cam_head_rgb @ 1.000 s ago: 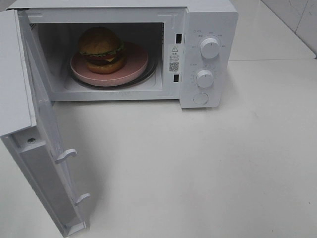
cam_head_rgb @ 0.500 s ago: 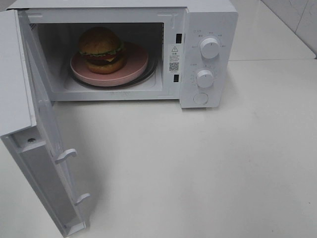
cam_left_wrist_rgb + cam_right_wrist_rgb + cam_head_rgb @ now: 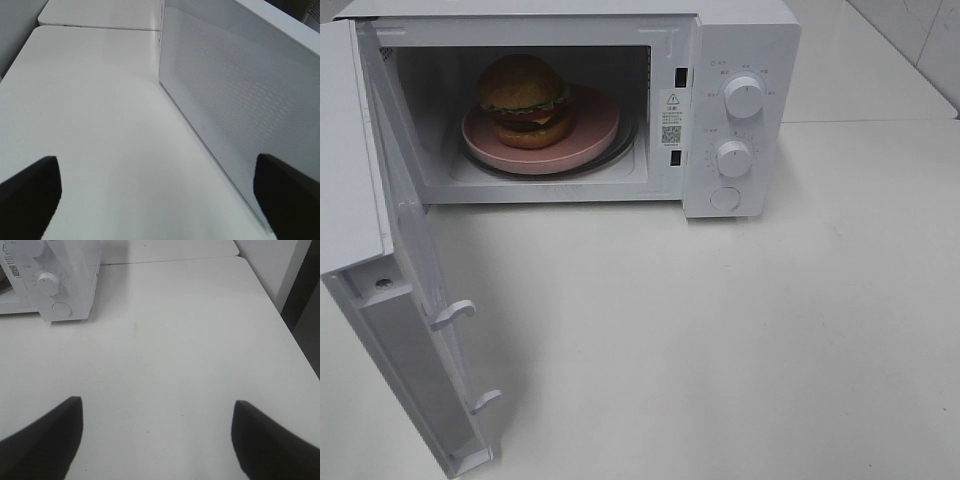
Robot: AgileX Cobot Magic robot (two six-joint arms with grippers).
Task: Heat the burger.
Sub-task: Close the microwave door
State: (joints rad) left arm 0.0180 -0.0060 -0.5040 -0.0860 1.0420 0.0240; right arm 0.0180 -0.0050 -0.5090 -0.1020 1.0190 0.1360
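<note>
The burger (image 3: 525,100) sat on the pink plate (image 3: 592,140) inside the microwave (image 3: 740,35), toward the hinge side of the cavity. It stood upright with its domed bun uppermost. Its long axis ran straight up through the stack, and being round it faced no particular way.

The microwave's door (image 3: 395,290) hung wide open, so the loading step appeared done and closing the door looked to be the step in hand. The left gripper (image 3: 155,167) had its claw spread wide and empty, just outside the door's perforated outer face (image 3: 235,85). This placed it well to press on that panel and swing it toward the cavity. The push would probably need to land far from the hinge and follow the door's arc until the latch hooks (image 3: 455,314) seated.

The right gripper (image 3: 155,407), also spread and holding nothing, hovered over the bare table (image 3: 175,330) in front of the microwave's control panel. From there the upper knob (image 3: 744,97) and lower knob (image 3: 733,158) would likely be its job afterwards.
</note>
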